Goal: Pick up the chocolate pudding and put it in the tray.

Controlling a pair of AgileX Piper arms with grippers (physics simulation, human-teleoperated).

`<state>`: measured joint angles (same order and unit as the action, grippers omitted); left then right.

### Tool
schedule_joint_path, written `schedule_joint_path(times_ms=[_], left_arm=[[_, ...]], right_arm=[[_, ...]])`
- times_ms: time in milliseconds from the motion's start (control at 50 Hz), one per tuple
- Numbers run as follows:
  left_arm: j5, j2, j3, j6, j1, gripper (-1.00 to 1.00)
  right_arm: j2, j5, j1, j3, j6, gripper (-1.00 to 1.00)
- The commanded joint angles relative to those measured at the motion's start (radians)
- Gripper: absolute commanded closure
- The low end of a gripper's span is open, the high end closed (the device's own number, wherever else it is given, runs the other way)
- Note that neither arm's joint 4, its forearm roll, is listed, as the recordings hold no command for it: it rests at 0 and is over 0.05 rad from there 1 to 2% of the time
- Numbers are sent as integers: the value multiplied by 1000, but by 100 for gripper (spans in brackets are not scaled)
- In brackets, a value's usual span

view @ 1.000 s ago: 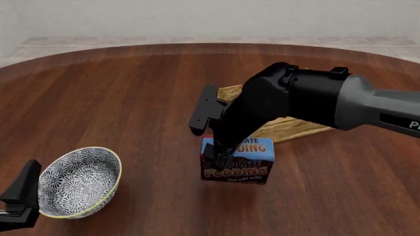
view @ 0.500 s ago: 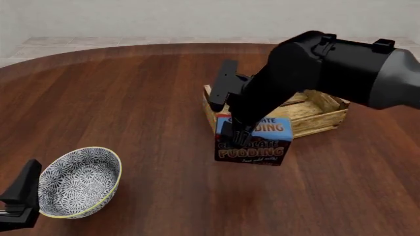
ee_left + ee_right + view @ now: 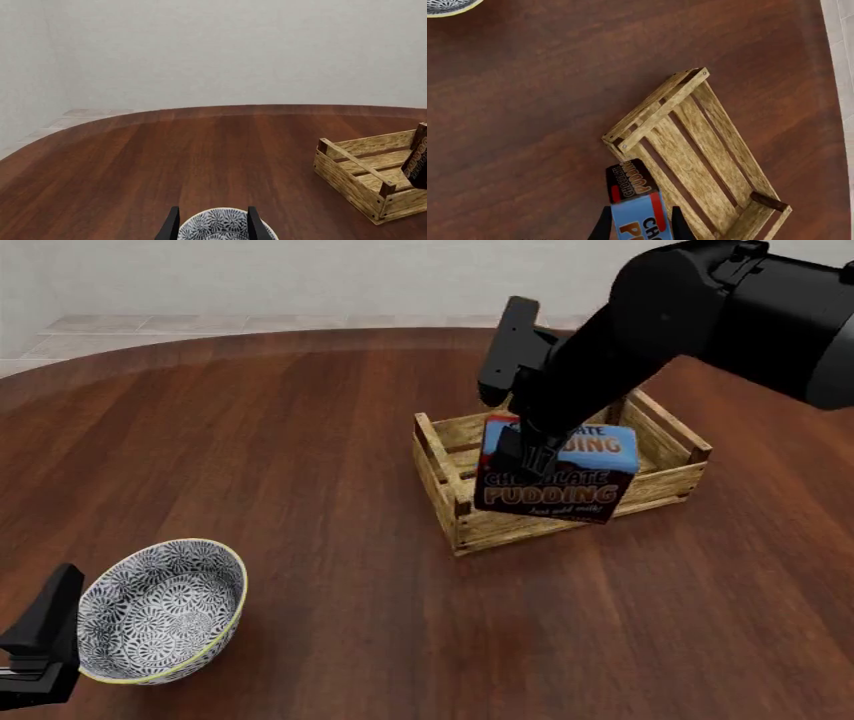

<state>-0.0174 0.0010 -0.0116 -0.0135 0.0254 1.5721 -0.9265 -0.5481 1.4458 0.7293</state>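
Partly hidden items first, left to right. Left gripper [image 3: 38,650]: cut off at the front view's lower-left corner, only a black jaw edge showing; in its wrist view two finger tips stand apart with nothing between them, so open. Bowl [image 3: 160,610]: grey-white patterned, yellow rim, just beside that gripper at its 3 o'clock; only its far rim shows in the left wrist view. Tray [image 3: 461,510]: slatted wooden crate, far side and interior largely masked by the arm and box. Chocolate pudding [image 3: 558,478]: held clear of the table, above the tray's near long wall, at 3 o'clock from the tray's near-left corner post; its upper part, left of centre, is covered by the fingers. Right gripper [image 3: 527,445]: closed on the chocolate pudding, fingers on either side of the box in the right wrist view; arm cut off at the upper right. Table [image 3: 267,440]: round, dark reddish wood. Floor [image 3: 200,324]: pale tiles beyond the rim, plain light wall behind
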Motion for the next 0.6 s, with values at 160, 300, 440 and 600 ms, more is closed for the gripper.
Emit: schedule_joint_path(times_ms=[160,300,440,600], left_arm=[[-7,0,6,-2,1,-100],[-4,0,2,-4,1,-100],[2,0,-2,-2,2,-100],[-3,0,4,1,4,-100]], right_arm=[[12,5,77,53,41,100],[33,17,95,78,69,100],[56,46,115,100,94,100],[92,71,137,132,121,100]])
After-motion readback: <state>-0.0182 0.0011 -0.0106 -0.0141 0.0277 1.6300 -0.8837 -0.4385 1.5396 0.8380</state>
